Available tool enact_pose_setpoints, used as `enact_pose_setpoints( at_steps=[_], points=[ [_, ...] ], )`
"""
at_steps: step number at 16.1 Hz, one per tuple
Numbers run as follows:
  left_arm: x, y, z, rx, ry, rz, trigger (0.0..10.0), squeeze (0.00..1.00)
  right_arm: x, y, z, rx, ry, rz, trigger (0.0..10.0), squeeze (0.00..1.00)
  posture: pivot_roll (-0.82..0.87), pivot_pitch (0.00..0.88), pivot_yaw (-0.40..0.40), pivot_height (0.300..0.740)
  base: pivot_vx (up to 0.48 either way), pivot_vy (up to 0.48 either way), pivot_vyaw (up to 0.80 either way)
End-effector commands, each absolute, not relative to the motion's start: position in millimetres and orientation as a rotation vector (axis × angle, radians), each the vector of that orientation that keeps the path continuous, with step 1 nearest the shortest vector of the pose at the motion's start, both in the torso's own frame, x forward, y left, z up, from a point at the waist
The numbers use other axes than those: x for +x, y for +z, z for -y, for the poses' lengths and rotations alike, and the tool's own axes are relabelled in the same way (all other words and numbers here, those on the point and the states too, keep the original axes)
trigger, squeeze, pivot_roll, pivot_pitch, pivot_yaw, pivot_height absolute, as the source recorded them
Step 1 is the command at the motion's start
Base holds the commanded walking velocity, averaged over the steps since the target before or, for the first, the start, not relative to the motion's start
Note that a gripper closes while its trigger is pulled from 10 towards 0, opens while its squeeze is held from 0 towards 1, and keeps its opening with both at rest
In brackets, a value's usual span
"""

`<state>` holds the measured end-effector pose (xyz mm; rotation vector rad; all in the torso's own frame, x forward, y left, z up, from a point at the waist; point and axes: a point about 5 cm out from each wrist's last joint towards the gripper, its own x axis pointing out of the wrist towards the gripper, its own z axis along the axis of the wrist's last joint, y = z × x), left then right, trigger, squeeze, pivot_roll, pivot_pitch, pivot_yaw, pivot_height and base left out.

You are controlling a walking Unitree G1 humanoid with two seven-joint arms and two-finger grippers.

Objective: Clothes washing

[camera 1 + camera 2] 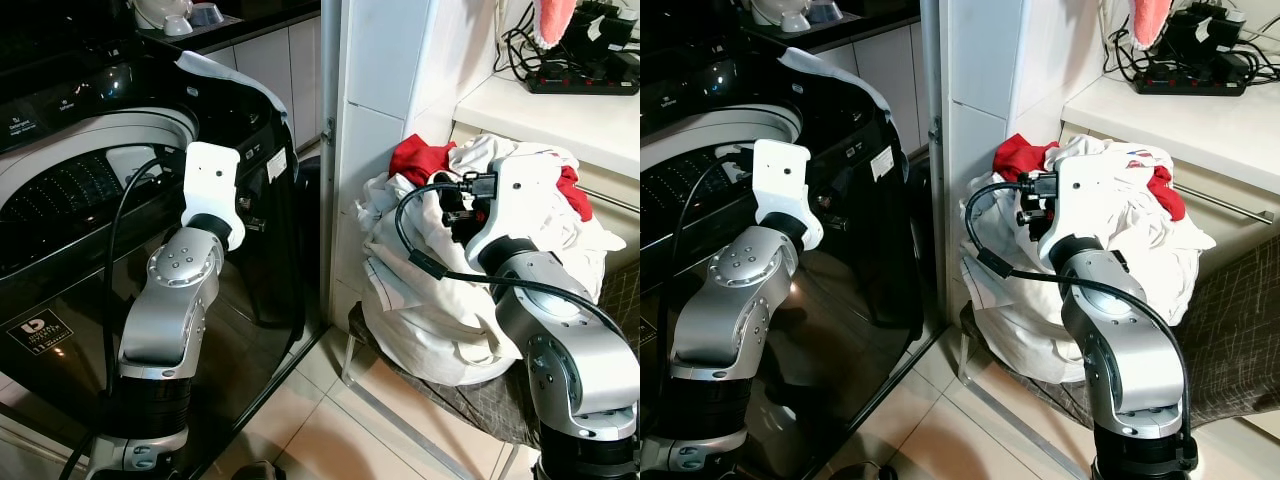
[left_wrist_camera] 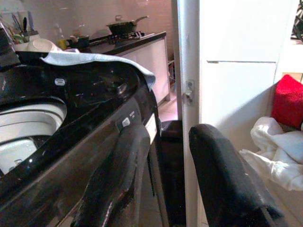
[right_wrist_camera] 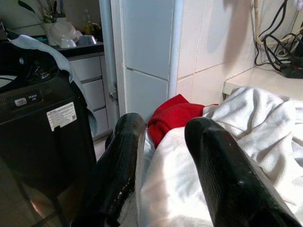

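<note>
Holding my right gripper (image 3: 163,175) over the white laundry (image 3: 246,142), its 2 fingers (image 3: 222,175) parted, empty; red cloth (image 3: 173,116) just beyond them. Left gripper (image 2: 161,179) likewise open beside the washing machine (image 2: 71,142).

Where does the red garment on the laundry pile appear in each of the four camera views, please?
Left eye view: red garment at upper centre-right, atop the white laundry, beside the right arm.
Right eye view: upper centre, same spot.
Left wrist view: far right edge, above white cloth.
Right wrist view: centre, just beyond the right gripper, whose fingers are parted.
Shared landmark: the white tiled pillar.
</note>
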<state>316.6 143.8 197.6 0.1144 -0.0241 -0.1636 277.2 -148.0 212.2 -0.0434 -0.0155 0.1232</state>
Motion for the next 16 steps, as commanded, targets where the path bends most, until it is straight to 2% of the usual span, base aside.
enact_pose_setpoints(
  at_steps=[1, 7, 8, 10, 12, 14, 16],
  points=[
    [316, 203, -145, 0.124, -0.161, 0.046, 10.0, 0.0, 277, 213, 147, -0.047, 0.127, 0.019, 10.0, 0.0, -0.04, 0.0, 0.057, 0.74, 0.0, 0.0, 0.0],
    [316, 203, -145, 0.124, -0.161, 0.046, 10.0, 0.0, 277, 213, 147, -0.047, 0.127, 0.019, 10.0, 0.0, -0.04, 0.0, 0.057, 0.74, 0.0, 0.0, 0.0],
    [316, 203, -145, 0.123, -0.161, 0.046, 10.0, 0.0, 276, 213, 147, -0.054, 0.13, 0.02, 10.0, 0.0, 0.0, 0.0, 0.0, 0.74, 0.0, 0.0, 0.0],
    [314, 208, -159, 0.165, -0.059, 0.116, 10.0, 0.0, 288, 226, 156, -0.085, 0.044, 0.145, 10.0, 0.0, 0.01, 0.0, 0.017, 0.74, 0.0, 0.0, 0.0],
    [315, 207, -163, 0.154, -0.026, 0.116, 10.0, 0.0, 289, 227, 158, -0.108, 0.029, 0.169, 10.0, 0.0, 0.01, 0.0, 0.018, 0.74, 0.0, 0.0, 0.0],
    [312, 210, -156, 0.164, -0.116, 0.143, 10.0, 0.0, 287, 220, 158, -0.047, 0.076, 0.123, 10.0, 0.0, 0.01, 0.0, 0.028, 0.74, 0.0, 0.0, 0.0],
    [312, 204, -155, 0.139, -0.125, 0.155, 10.0, 0.0, 284, 211, 155, -0.062, 0.128, 0.098, 10.0, 0.0, -0.01, 0.0, 0.05, 0.74, 0.0, 0.0, 0.0]
  ],
)
